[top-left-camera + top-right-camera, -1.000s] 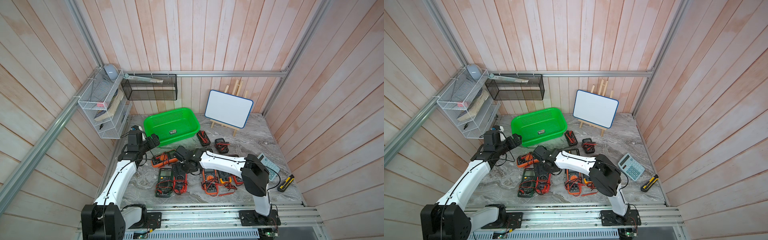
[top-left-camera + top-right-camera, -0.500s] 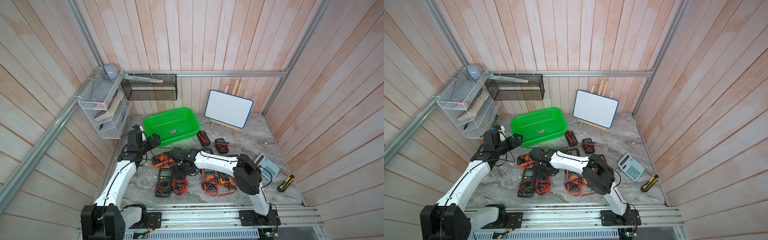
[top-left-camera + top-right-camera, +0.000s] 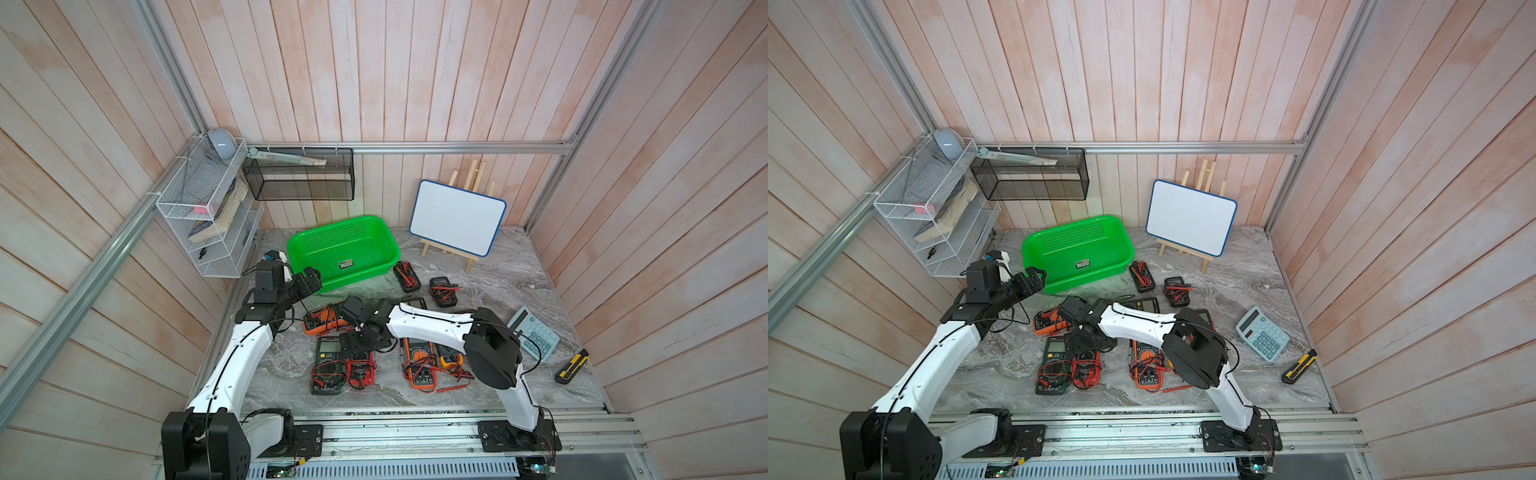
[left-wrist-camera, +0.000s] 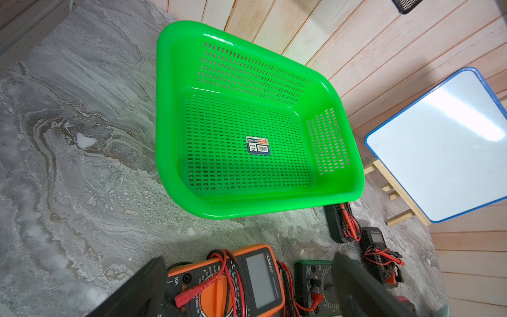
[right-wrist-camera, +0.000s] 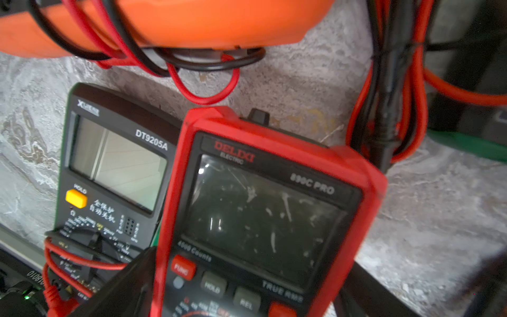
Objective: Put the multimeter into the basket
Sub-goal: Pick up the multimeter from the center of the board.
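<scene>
Basket (image 3: 332,237): bright green and perforated, at 11 o'clock on the counter (image 3: 498,291) near the back wall, with a label sticker on its floor.
Red multimeter (image 3: 360,370): lies on the counter at 6 o'clock from the basket, well apart from it, with leads wound round its body.
Green multimeter (image 3: 328,353): just beside the red multimeter, at its 9 o'clock.
Orange multimeter (image 3: 320,324): at 11 o'clock from the red multimeter, between it and the basket.
Right fingers (image 5: 123,288): spread wide, one on each side of the red multimeter's screen end. Whether they touch it cannot be told.
Left fingers (image 4: 137,291): spread and holding nothing, above the counter at the basket's 7 o'clock corner, over the orange multimeter's end.
Calculator (image 3: 534,334): at 3 o'clock from the red multimeter, well apart.
Whiteboard (image 3: 457,218): propped on an easel at the basket's 3 o'clock.
</scene>
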Tool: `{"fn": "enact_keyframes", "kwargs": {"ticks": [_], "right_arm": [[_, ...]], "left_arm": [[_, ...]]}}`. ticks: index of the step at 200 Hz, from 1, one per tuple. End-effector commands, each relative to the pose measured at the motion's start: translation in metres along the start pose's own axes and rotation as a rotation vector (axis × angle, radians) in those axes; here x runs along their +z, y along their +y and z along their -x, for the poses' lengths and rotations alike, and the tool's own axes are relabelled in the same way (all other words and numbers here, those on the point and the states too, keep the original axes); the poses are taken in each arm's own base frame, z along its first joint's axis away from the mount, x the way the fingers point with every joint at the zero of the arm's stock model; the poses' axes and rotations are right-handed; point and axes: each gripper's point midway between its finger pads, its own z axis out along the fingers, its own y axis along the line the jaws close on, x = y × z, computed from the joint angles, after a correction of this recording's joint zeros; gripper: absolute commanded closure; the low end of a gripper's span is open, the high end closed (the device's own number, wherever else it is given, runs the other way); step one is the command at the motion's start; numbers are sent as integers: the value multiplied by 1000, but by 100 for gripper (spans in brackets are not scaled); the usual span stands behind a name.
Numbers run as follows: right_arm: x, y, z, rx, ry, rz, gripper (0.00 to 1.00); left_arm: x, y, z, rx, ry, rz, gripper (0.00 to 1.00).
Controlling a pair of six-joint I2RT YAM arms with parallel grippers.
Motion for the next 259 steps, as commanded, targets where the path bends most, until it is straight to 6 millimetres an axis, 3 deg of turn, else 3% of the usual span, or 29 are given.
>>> {"fn": "enact_keyframes", "kwargs": {"ticks": [1,28,65,191,230,246,259], "right_arm": [[4,-5,-20,-38,60,-6,2],[0,-1,-24,-58,67,10,2],[13,-5,-36,-82,104,-4,2],[18,-6,-42,-122,117,18,2],[9,-8,-41,-155,96,19,37],[0,-9,-37,-160,66,16,44],[-7,-10,-34,-166,43,14,44]], "left_arm": [[0,0,3,-5,-18,-11,0],[2,2,-1,-15,-10,-8,0],[2,2,-2,-12,-6,-10,0],[1,-4,0,0,-4,-33,0],[2,-6,1,0,-1,-41,0],[2,-6,0,-2,1,-43,0],[2,-6,1,-3,-2,-43,0]]}}
